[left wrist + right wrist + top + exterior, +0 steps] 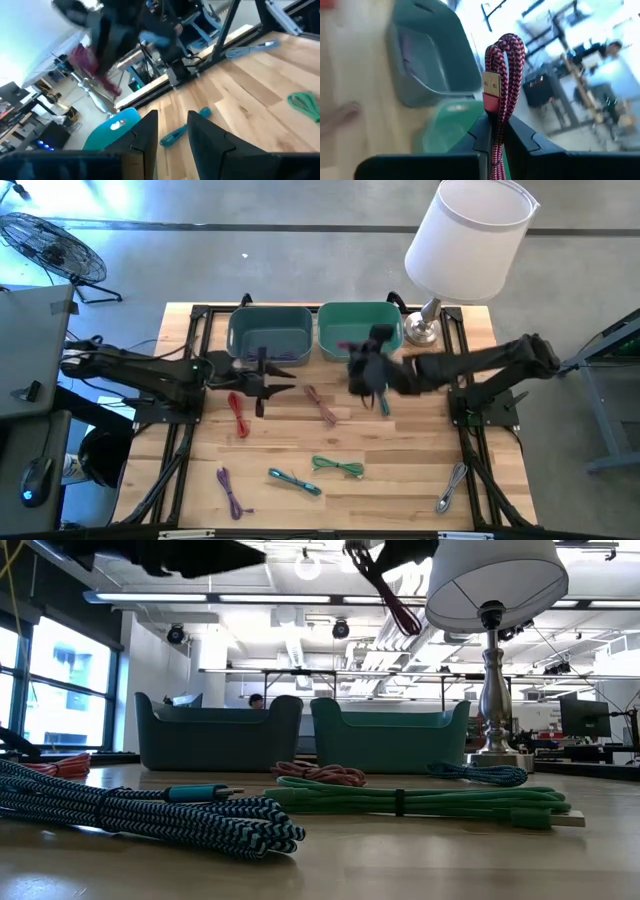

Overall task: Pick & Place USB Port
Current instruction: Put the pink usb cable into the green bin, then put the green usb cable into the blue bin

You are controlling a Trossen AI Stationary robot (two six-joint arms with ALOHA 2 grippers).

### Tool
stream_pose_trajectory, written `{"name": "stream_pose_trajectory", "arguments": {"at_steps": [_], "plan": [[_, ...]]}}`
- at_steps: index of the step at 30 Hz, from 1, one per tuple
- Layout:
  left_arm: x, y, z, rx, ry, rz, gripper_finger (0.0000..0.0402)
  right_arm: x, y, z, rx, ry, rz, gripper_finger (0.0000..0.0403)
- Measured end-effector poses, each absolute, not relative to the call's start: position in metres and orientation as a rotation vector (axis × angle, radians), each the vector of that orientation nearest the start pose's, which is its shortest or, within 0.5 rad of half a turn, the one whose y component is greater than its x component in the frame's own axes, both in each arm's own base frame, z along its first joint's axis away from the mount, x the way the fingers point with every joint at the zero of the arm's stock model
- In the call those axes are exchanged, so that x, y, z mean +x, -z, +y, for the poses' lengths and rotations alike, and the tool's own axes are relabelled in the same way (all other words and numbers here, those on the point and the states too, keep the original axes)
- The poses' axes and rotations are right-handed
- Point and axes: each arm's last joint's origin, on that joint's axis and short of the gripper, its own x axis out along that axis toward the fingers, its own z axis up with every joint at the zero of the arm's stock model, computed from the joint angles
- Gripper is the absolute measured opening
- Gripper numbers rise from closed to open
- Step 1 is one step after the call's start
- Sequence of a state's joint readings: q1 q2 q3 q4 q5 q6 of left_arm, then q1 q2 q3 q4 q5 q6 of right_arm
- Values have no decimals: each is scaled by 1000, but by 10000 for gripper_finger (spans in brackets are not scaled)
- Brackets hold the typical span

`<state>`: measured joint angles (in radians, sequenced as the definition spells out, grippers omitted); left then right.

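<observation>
right wrist view: we pinch a maroon cable [501, 75] beside the green bin [360, 328]; seven cables left; left gripper [172, 131] spread.

Your right arm reaches in from the right edge, raised above the table, its gripper [498, 131] with fingers pinched tight on a cable [501, 75]. Your left arm stretches in from the left, its gripper [268, 384] held over the wood, fingers [145, 135] parted with nothing between them.
</observation>
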<state>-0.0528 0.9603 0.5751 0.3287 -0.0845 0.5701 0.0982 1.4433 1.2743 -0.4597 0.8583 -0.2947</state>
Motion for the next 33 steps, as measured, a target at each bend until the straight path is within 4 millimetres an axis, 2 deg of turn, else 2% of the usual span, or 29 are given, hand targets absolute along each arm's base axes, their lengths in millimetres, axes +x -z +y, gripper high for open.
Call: {"name": "stream_pose_trajectory", "arguments": {"at_steps": [4, 7, 14, 16, 21, 25, 28, 33], "plan": [[200, -286, -8, 571, -18, 56, 102, 304, -327, -41, -482, 642, 779, 20], [192, -287, -7, 574, -19, 79, 102, 303, -319, -70, -384, 591, 825, 20], [191, -283, -7, 583, -9, 129, 102, 304, -300, -109, -255, 500, 889, 20], [191, -281, -7, 587, -12, 148, 102, 306, -293, -116, -224, 488, 903, 30], [190, -279, -6, 592, -34, 179, 102, 309, -282, -127, -203, 494, 939, 112], [190, -277, -6, 593, -29, 193, 102, 309, -282, -130, -208, 506, 933, 162], [190, -275, -6, 596, -26, 221, 102, 310, -284, -130, -206, 498, 912, 180], [189, -273, -6, 597, -22, 240, 102, 313, -286, -122, -197, 432, 884, 187]]}}
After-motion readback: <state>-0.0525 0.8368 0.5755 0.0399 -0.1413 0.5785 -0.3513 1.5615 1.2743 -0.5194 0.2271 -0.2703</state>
